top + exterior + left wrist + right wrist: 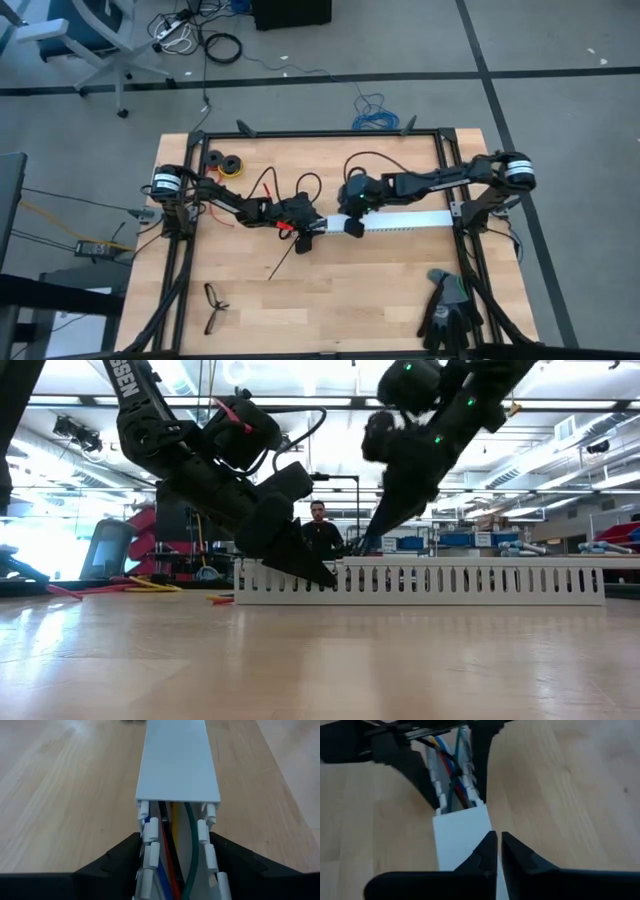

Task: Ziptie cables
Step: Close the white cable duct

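A long white slotted strip (400, 220) lies across the table's middle, a white cover (177, 760) on most of it. The cables (172, 855), red, blue, yellow, green and black, run inside it and show at its uncovered left end (451, 775). My left gripper (308, 232) has this end between its fingers. My right gripper (498, 840), shut, hovers over the cover's left edge (462, 822), close to the left gripper. A thin black ziptie (284, 264) sticks out from my left gripper toward the front edge. My left gripper clamps the strip's uncovered left end between its two fingers, one finger (120, 857) against each slotted side wall (150, 842). The fingers slant down from the table's left and lie along the strip, which rests flat on the table. I cannot tell whether my right gripper touches the cover.
Black eyeglasses (214, 307) lie at the front left and dark gloves (447, 310) at the front right. Two tape rolls (226, 162) and loose red wires (266, 186) sit toward the far left. A person (320, 532) stands in the room beyond the table.
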`<act>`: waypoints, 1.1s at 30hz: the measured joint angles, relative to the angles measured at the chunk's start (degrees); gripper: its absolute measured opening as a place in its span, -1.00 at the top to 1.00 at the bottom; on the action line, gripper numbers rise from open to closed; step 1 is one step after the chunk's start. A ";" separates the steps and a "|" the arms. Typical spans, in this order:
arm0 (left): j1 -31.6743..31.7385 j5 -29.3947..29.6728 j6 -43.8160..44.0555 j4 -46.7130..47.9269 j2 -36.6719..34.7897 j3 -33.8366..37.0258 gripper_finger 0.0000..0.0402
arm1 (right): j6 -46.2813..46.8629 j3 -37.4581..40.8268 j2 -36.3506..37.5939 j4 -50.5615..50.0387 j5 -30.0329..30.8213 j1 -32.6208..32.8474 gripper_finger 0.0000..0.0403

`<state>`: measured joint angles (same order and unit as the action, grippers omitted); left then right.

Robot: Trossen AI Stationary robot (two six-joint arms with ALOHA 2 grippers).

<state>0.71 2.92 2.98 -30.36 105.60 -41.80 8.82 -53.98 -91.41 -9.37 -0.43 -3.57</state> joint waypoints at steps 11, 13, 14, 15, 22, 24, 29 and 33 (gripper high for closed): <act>0.00 0.03 -0.13 0.11 0.00 0.00 -0.12 | -4.57 -0.11 1.37 -3.20 -0.18 1.43 0.32; 0.00 0.02 -0.15 0.12 0.00 0.00 -0.12 | -4.54 -0.13 1.58 -4.44 -0.15 1.41 0.22; 0.00 0.00 -0.15 0.14 0.00 0.00 -0.12 | -4.28 -0.13 1.65 -4.81 -0.15 1.40 0.18; 0.00 0.02 -0.15 0.14 0.00 0.00 -0.12 | -3.72 -0.13 1.60 -4.84 -0.16 1.40 0.15; 0.00 0.02 -0.14 0.12 0.00 0.00 -0.12 | 2.09 0.93 1.45 -7.19 -0.18 2.73 0.09; 0.00 0.02 0.10 0.08 0.00 0.00 -0.12 | 2.72 1.49 1.45 -7.11 0.52 3.36 0.15; -0.02 0.02 0.35 -0.05 0.00 0.00 -0.12 | 3.14 2.34 1.45 -6.91 4.35 4.35 0.58; -0.04 0.02 0.54 -0.08 0.00 0.00 -0.12 | 3.25 2.27 0.54 -5.76 4.35 4.13 0.95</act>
<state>0.67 2.94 3.52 -30.45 105.60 -41.80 12.07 -51.70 -90.87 -15.13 3.92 0.56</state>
